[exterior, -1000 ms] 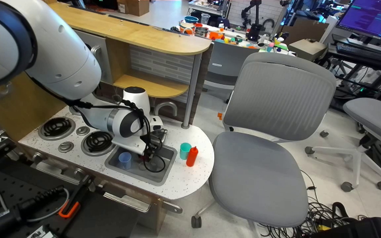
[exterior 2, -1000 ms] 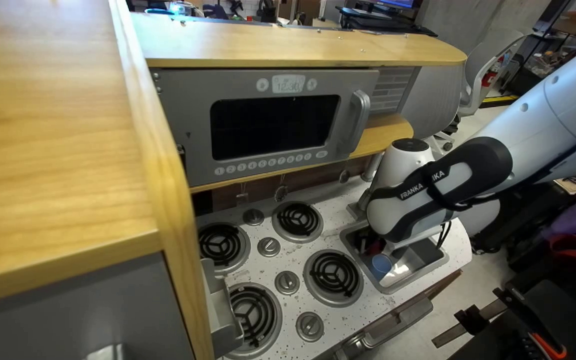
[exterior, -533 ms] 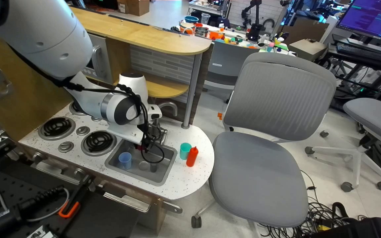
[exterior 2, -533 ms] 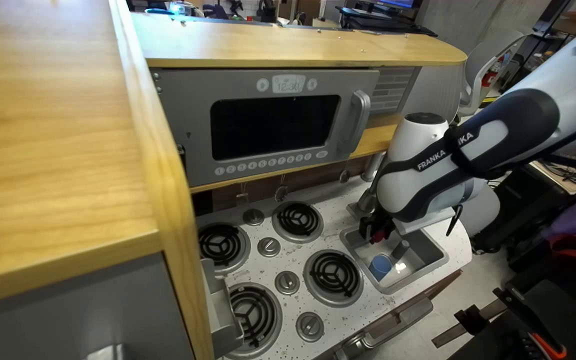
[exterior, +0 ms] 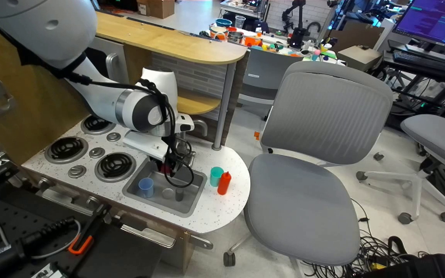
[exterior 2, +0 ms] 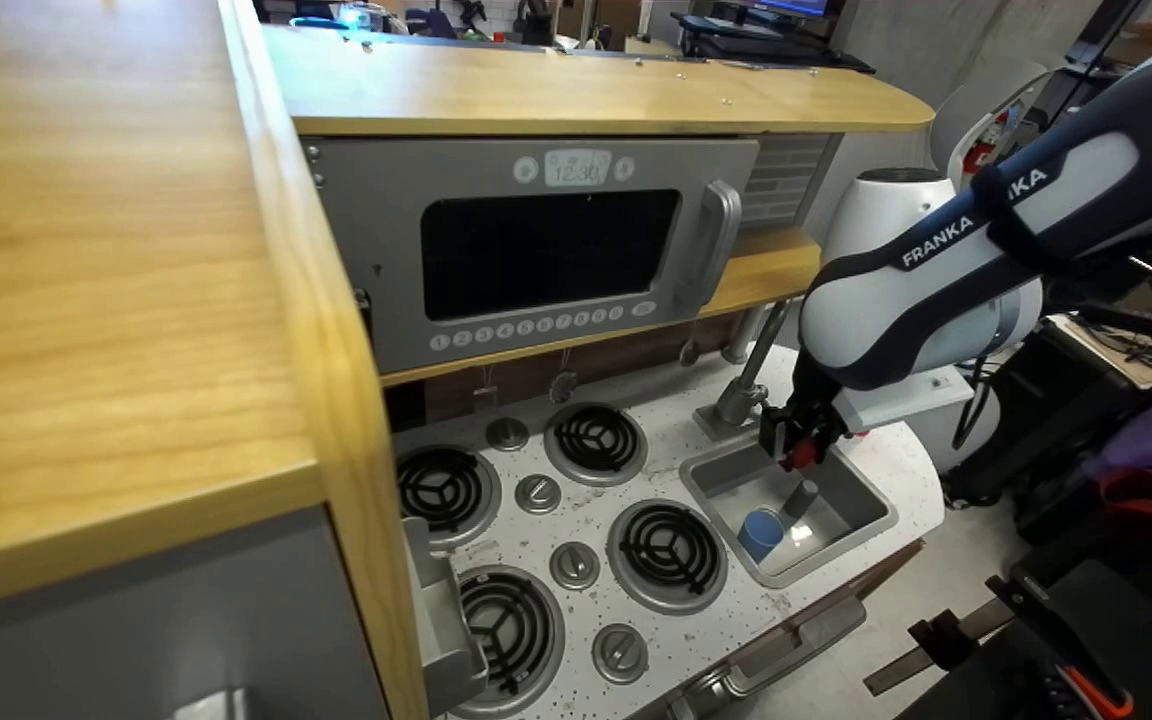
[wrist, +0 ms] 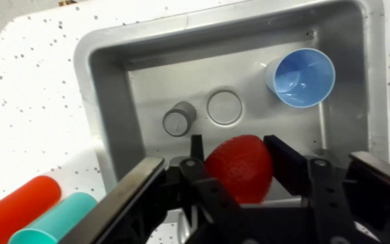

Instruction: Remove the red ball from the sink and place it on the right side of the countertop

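In an exterior view, a big gray office chair (exterior: 303,208) stands on the pale floor (exterior: 242,131), with messy black cords (exterior: 336,256) close by. Behind it is another gray chair (exterior: 263,69). Far back are brown cardboard boxes (exterior: 161,8) and a white brick wall (exterior: 276,11). A computer monitor (exterior: 437,21) glows purple. Both exterior views show a long, yellow wood shelf (exterior 2: 586,90). A plain gray wall (exterior 2: 926,40) shows in an exterior view.
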{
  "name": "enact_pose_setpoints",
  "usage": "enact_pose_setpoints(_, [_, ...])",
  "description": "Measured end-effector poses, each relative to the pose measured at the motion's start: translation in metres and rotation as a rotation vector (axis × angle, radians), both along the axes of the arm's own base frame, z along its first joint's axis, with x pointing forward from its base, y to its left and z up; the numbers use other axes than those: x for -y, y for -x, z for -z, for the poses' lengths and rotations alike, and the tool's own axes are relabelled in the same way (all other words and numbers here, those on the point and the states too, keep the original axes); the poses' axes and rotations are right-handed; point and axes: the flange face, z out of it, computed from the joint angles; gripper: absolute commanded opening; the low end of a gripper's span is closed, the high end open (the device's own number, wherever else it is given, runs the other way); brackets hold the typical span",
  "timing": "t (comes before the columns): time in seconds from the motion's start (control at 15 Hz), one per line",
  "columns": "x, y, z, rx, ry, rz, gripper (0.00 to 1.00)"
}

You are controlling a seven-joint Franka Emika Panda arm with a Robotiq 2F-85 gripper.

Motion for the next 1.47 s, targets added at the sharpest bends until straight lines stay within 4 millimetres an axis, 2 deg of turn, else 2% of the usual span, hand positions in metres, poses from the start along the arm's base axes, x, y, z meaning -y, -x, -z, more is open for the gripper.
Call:
enact_pose_setpoints(0.33, [0.046,0.008,-0.020,-0.019,0.036,0.130,0.24])
enact_pose_setpoints(0.87, [0.112,0.033,-0.024,-0.022,0.096,0.303,0.24])
enact_pose_setpoints(1.13, [0.142,0.049,-0.021,-0.035,0.111,0.349,0.24])
enact_pose_setpoints(1.47, [0.160,0.062,-0.001,-0.043,0.115,0.374,0.24])
